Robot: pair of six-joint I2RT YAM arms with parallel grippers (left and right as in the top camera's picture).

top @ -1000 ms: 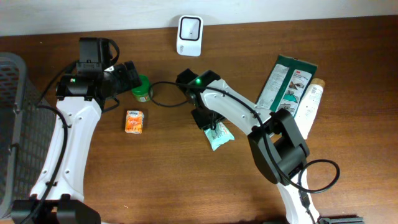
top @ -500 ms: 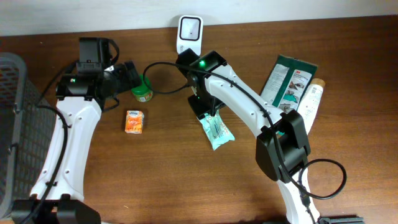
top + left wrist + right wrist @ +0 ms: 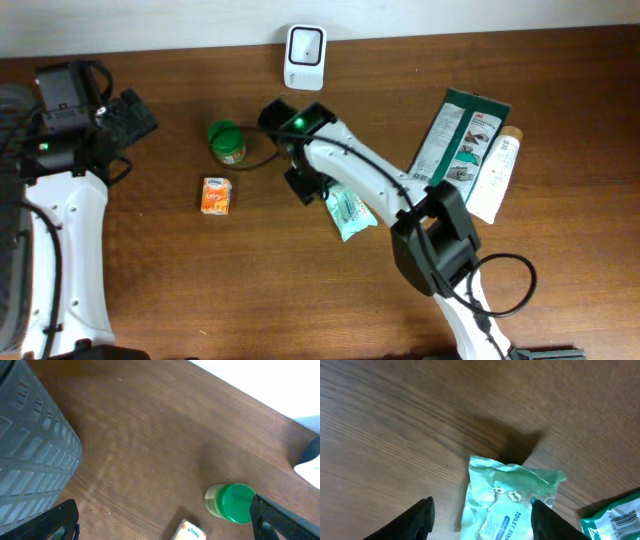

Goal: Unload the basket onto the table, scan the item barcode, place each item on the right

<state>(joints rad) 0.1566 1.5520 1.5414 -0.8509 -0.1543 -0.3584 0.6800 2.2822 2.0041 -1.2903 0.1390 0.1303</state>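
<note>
So the left claw (image 3: 130,115) has backed off toward 9 o'clock from the green-lid jar (image 3: 227,141), fingers spread wide and empty. The right claw (image 3: 480,522) has let go too, jaws apart over the teal tissue pack (image 3: 349,214). The pack lies flat on the bench (image 3: 250,290), roughly 6 o'clock from the scanner (image 3: 304,50).
</note>
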